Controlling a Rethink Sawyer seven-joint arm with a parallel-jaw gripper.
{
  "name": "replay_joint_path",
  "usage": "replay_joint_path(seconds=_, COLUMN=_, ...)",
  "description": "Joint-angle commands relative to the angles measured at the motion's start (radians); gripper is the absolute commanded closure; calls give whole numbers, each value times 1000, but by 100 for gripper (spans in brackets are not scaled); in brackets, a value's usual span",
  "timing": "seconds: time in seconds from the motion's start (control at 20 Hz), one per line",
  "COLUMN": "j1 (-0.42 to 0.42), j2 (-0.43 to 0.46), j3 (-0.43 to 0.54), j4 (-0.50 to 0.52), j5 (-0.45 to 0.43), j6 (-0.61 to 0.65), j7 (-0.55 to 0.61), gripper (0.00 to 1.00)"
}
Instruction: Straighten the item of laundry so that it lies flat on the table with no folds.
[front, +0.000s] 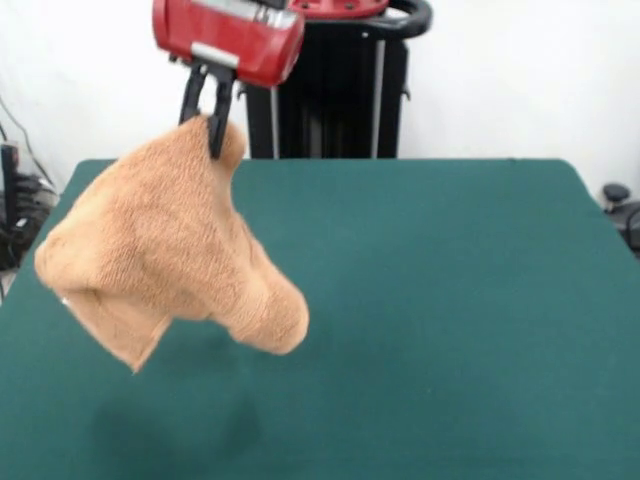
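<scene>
The light orange-tan terry towel (170, 255) hangs in the air at the left of the front view, bunched and folded on itself, its lower corners dangling above the dark green table (450, 300). My gripper (208, 128), black fingers under a red arm end, is shut on the towel's top corner and holds it up near the table's far left side. A small white tag (64, 300) shows at the towel's left edge. The towel casts a faint shadow on the cloth below it.
The robot's black pedestal (340, 90) stands behind the table's far edge. Dark cables and gear (15, 210) lie off the table at the left, and a dark object (620, 200) sits off the right edge.
</scene>
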Motion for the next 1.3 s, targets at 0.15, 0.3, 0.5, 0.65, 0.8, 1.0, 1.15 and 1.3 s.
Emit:
replay_joint_path(seconds=0.15, j1=-27, j2=121, j3=227, j4=95, j5=-7, j6=-210, j7=133, gripper=100)
replay_joint_path(seconds=0.3, j1=-26, j2=143, j3=236, j4=123, j5=0, j6=-290, j7=186, gripper=100)
replay_joint_path(seconds=0.5, j1=-29, j2=174, j3=251, j4=149, j5=17, j6=-379, j7=237, gripper=100)
replay_joint_path(seconds=0.65, j1=-46, j2=188, j3=281, j4=175, j5=31, j6=-413, j7=252, gripper=100)
replay_joint_path(seconds=0.8, j1=-58, j2=183, j3=310, j4=218, j5=70, j6=-355, j7=261, gripper=100)
replay_joint_path(seconds=1.0, j1=-29, j2=162, j3=301, j4=294, j5=143, j6=-293, j7=312, gripper=100)
replay_joint_path(seconds=1.15, j1=27, j2=133, j3=257, j4=340, j5=218, j6=-207, j7=361, gripper=100)
replay_joint_path(seconds=1.3, j1=89, j2=106, j3=206, j4=369, j5=310, j6=-84, j7=422, gripper=100)
